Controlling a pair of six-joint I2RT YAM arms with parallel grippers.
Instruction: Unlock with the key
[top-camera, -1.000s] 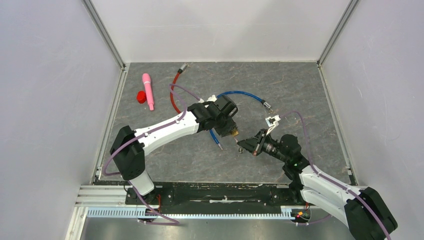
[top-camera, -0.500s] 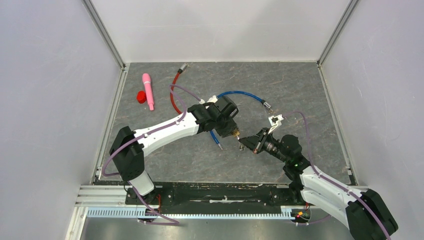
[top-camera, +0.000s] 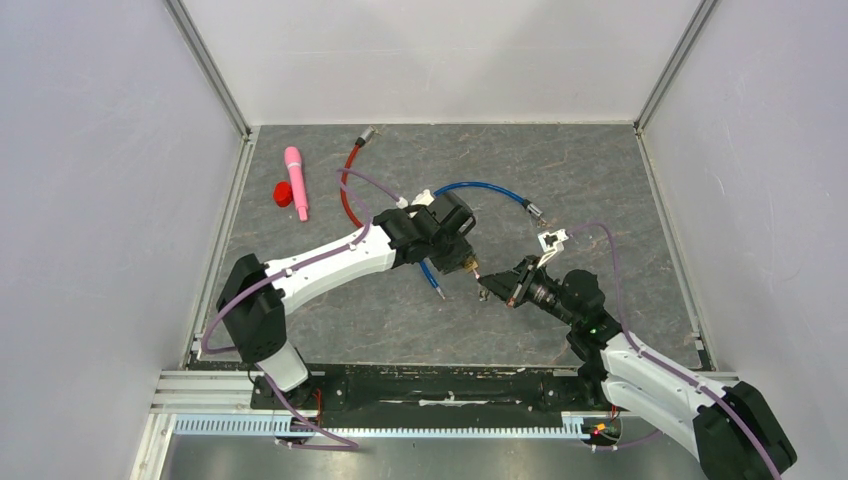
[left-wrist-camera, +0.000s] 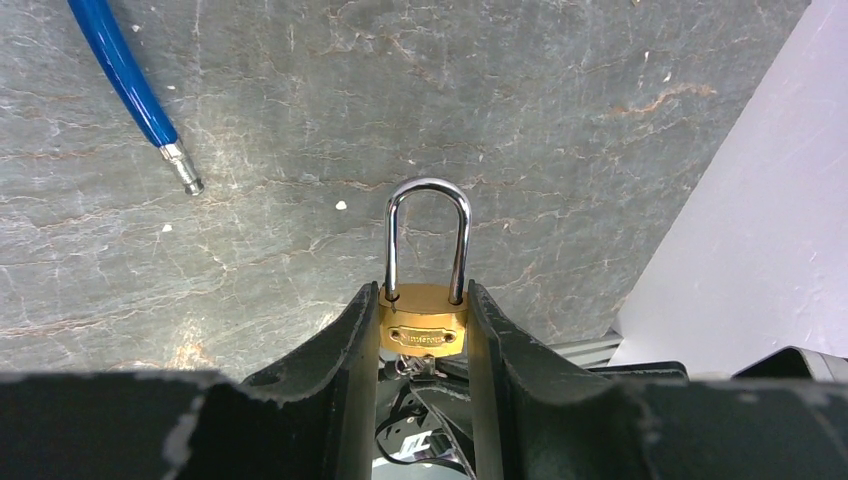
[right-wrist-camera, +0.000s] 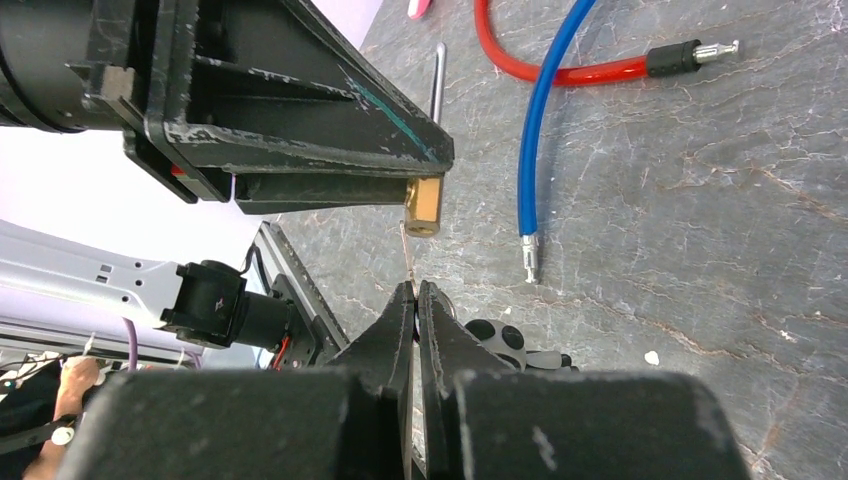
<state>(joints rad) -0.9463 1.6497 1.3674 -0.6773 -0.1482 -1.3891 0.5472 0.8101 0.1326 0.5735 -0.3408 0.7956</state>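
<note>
- The padlock (left-wrist-camera: 423, 328) has a smooth brass block body and a polished steel U-shaped shackle (left-wrist-camera: 428, 235), both legs entering the body. The lettering on its oval plate is too small to read.
- It hangs above the middle of the tabletop (left-wrist-camera: 600, 120), clamped at its two ends by the left jaws. These are scuffed black wedges standing part-way apart on it.
- The key (right-wrist-camera: 405, 255) shows only as a thin pale metal sliver. The right jaws are pinched fully together on it and hide its head.
- Its tip reaches the underside of the brass body, but whether it sits in the keyway cannot be told.
- The tabletop is grey and slate-like, with rusty and white veins.
- A glossy blue cable (right-wrist-camera: 545, 120) ends in a small metal ferrule beside the jaws. A red cable (right-wrist-camera: 560, 70) has a black collar and a metal tip. The right wrist view's edge cuts off both.
</note>
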